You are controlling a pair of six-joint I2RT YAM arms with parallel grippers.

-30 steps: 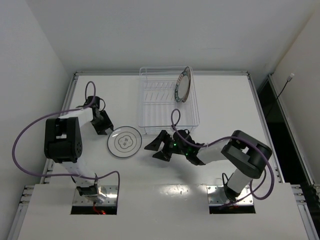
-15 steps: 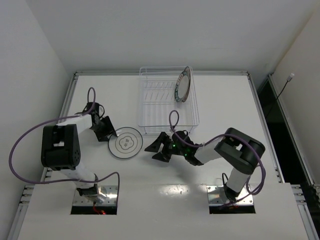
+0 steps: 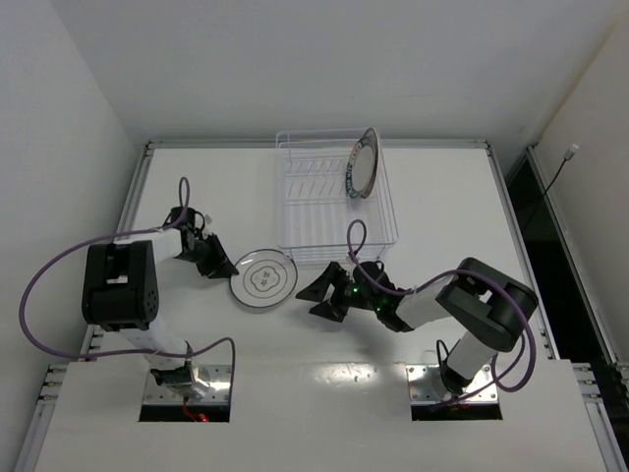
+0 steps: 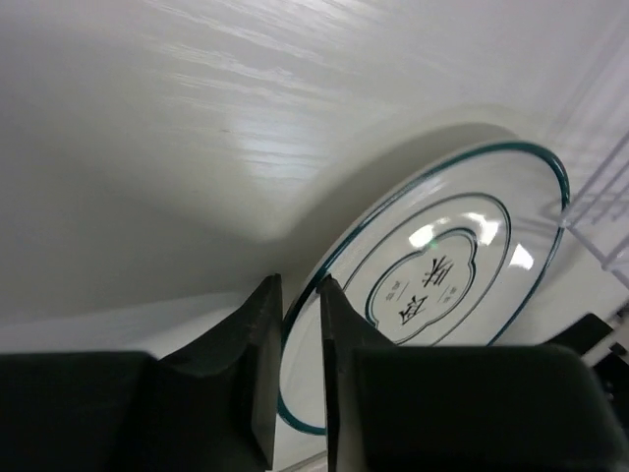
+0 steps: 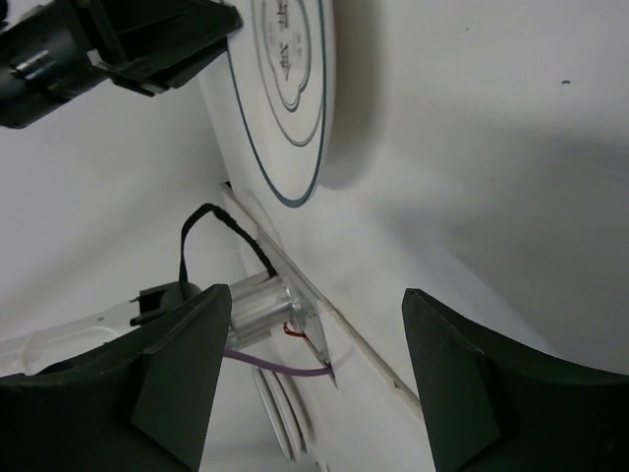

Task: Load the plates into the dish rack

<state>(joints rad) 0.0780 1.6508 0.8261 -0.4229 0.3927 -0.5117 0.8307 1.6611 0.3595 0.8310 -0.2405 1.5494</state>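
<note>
Two plates, top view: the ringed plate [image 3: 263,279] lies flat on the table [image 3: 442,197], between the two claws. The blue-green plate [image 3: 361,165] stands on edge in the dish rack [image 3: 295,211], well beyond both. No third plate shows.
Left claw, top view: the left gripper [image 3: 222,264] meets the ringed plate's left rim, and the plate spreads away from it toward the other arm.
Right claw, top view: the right gripper [image 3: 319,295] sits just off the plate's opposite rim, jaws spread and empty; I cannot tell whether it touches.
Rack, top view: ahead of the left claw and past the plate, its near wall close behind the plate's far edge.
Left wrist, grip: the fingers [image 4: 257,364] are drawn nearly together with the plate's rim running into the slit, so I judge them clamped on it.
Left wrist, plate: it stretches ahead and to the right of the claw. A shadow beneath suggests the held edge is off the table.
Right wrist, grip: the fingers [image 5: 167,383] are wide apart with nothing between.
Right wrist, plate: ahead and left of the claw, across bare table, with the left claw on its far side.
Coming move, judged: the left arm holds the plate, which must rise, tip upright and clear the rack's near wall.
</note>
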